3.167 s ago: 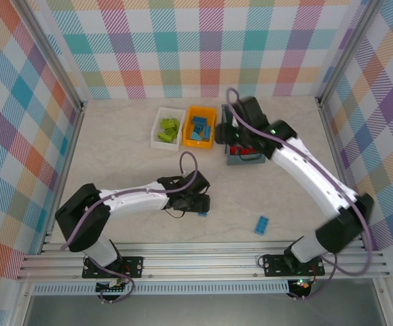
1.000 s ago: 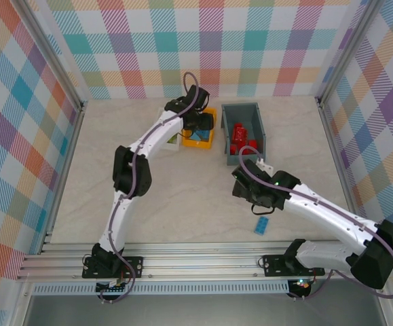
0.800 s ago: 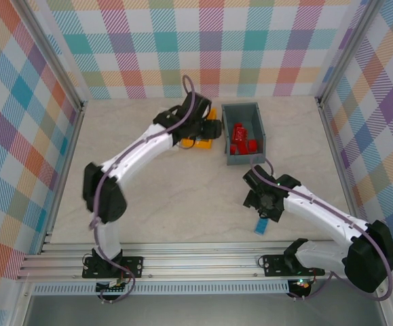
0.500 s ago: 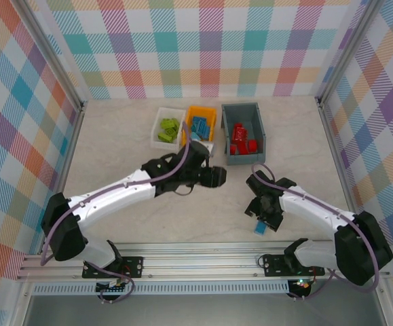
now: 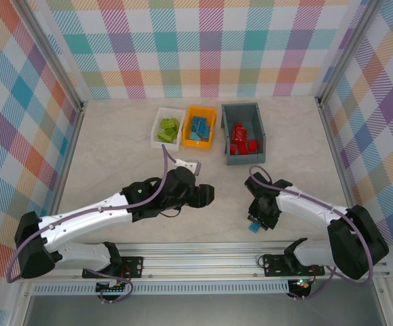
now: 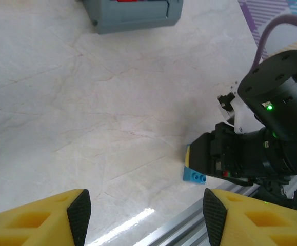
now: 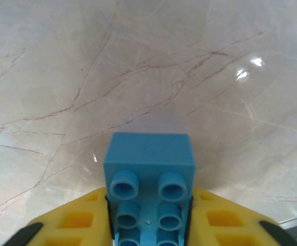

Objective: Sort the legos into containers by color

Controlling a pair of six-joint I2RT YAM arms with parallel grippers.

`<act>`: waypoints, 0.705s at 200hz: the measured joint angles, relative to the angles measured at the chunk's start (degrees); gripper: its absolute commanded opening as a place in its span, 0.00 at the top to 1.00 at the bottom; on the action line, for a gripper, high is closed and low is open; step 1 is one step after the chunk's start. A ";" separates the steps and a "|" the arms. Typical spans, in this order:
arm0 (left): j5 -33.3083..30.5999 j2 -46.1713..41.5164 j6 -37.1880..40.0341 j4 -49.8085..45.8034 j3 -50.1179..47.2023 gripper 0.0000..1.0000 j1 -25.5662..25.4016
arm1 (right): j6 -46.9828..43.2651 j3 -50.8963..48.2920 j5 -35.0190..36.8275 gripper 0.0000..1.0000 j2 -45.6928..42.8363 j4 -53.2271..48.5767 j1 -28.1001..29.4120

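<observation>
A blue lego (image 7: 149,159) lies on the table near the front edge, and my right gripper (image 7: 148,220) is shut on it, its yellow fingers pressed against both sides. From above, the same brick (image 5: 254,227) pokes out under the right gripper (image 5: 256,220). It also shows as a blue lego (image 6: 195,176) in the left wrist view. My left gripper (image 5: 208,195) hovers open and empty over the middle of the table, its pads (image 6: 79,209) far apart. At the back stand the containers: a white tray (image 5: 157,125) with green legos (image 5: 168,129), an orange bin (image 5: 213,129) with blue legos (image 5: 199,128), and a grey bin (image 5: 243,160) with red legos (image 5: 242,144).
The metal rail (image 5: 203,257) of the table's front edge runs just in front of the held brick. Checked walls enclose the table on three sides. The two arms reach across the near half, their grippers more than a hand's width apart.
My right gripper came down over the blue lego near the front edge and shut on it. My left arm swung back from the orange bin to the middle of the table.
</observation>
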 measured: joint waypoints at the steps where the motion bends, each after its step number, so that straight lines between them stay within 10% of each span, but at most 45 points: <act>1: -0.07 -0.11 -0.04 -0.02 -0.02 0.38 0.00 | -0.20 0.02 0.02 0.75 0.00 0.07 0.02; 37: -4.26 -4.92 -1.60 -4.52 0.04 0.37 2.27 | -7.30 12.33 5.88 0.75 3.89 -2.05 7.13; 66: -2.16 -7.28 -1.79 -7.50 1.70 0.36 13.97 | -15.54 32.59 7.91 0.75 14.82 -0.02 11.28; 141: 11.56 3.48 -0.20 -5.57 5.88 0.36 36.44 | -30.62 87.47 5.81 0.74 54.40 -0.74 4.39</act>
